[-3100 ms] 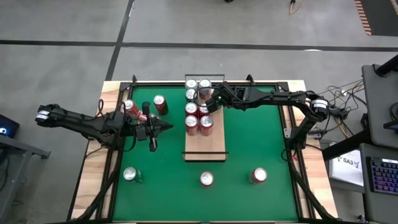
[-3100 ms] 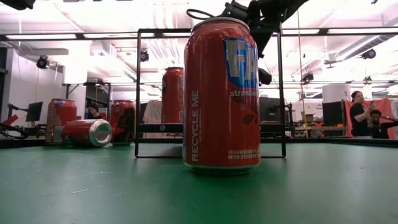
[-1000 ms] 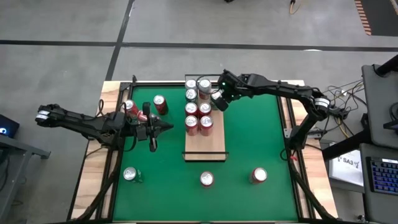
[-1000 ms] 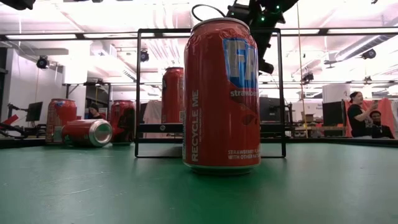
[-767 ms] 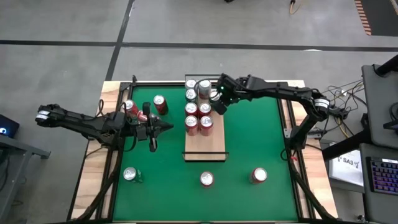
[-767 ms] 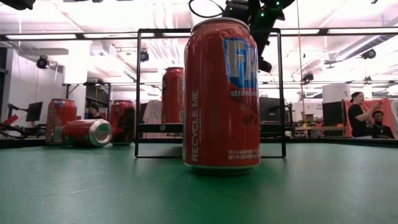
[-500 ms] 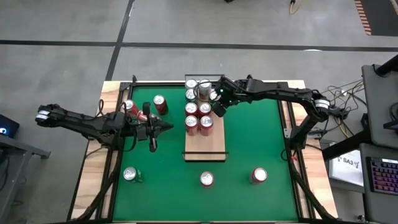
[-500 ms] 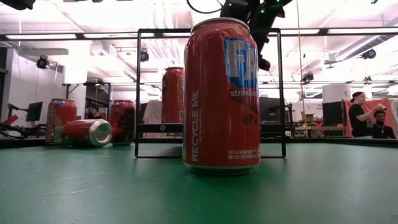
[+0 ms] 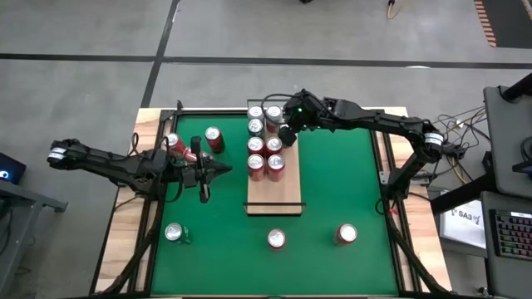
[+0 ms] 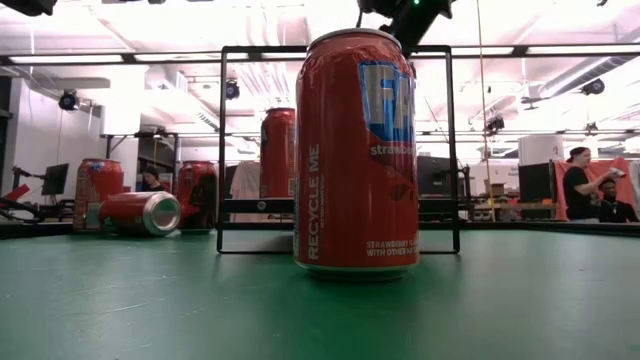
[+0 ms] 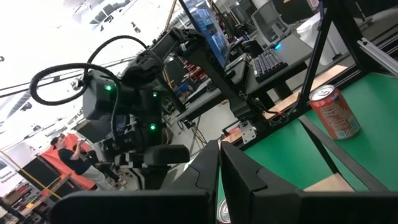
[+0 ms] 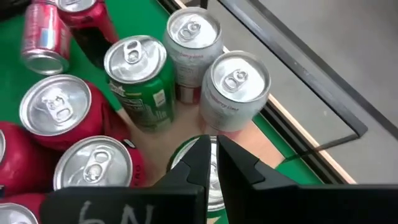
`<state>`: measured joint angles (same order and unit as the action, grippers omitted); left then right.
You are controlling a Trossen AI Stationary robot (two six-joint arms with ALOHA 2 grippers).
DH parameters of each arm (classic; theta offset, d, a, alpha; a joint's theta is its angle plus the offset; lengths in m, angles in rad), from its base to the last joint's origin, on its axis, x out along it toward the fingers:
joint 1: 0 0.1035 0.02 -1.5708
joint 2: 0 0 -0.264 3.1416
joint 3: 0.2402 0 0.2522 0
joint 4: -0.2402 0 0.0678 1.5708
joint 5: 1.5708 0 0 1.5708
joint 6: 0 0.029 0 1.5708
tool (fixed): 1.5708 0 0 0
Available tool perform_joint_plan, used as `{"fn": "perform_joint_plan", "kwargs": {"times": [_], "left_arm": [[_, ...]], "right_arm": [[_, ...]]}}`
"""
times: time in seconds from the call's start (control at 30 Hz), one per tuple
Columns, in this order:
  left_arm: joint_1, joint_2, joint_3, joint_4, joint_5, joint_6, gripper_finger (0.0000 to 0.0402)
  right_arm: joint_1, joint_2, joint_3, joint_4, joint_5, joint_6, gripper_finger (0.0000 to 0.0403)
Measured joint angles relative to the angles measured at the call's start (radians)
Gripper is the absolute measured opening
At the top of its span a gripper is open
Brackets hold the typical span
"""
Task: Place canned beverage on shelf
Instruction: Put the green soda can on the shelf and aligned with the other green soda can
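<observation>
- Two pairs of fingers are mine, and both are pinched together with nothing between them.
- My right fingers (image 9: 285,135) (image 12: 211,149) hang tips down over one end of the shelf (image 9: 274,195), closed and empty.
- Directly under those tips sits a green-rimmed can (image 12: 186,158), mostly hidden by the fingers themselves.
- Just past the tips a white can (image 12: 233,87) stands upright on the pale board, with a green can (image 12: 140,74) beside it and a second white can (image 12: 193,37) behind the pair.
- Red cans (image 12: 53,112) are packed close against the green one, also upright on the shelf.
- Farther from my right fingers, the other end of the shelf is bare wood.
- My left fingers (image 9: 223,169) (image 11: 219,171) hover closed over the green mat (image 9: 332,191) that covers the worktop (image 9: 125,249). They point at the shelf's long side, apart from it.
- Near my left fingers, off the shelf, an upright red can (image 9: 214,137) stands on the mat, and a tipped red can (image 9: 172,143) lies beside it.
- Farthest from both pairs of fingers, three loose cans (image 9: 276,239) stand spread along the mat's opposite edge, well apart from the shelf.
</observation>
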<state>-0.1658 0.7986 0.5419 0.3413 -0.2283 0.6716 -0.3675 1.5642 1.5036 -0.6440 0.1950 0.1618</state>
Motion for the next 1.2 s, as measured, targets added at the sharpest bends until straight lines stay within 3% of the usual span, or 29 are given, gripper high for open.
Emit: {"fn": "perform_joint_plan", "kwargs": {"times": [0.77,1.2], "left_arm": [[0.0,0.0,0.0,-0.005,0.0,0.0,0.0],[0.0,0.0,0.0,-0.007,0.0,0.0,0.0]], "right_arm": [[-0.009,0.081,-0.003,-0.054,0.078,0.026,0.0018],[-0.008,0.079,-0.002,-0.117,0.108,0.215,0.0017]]}}
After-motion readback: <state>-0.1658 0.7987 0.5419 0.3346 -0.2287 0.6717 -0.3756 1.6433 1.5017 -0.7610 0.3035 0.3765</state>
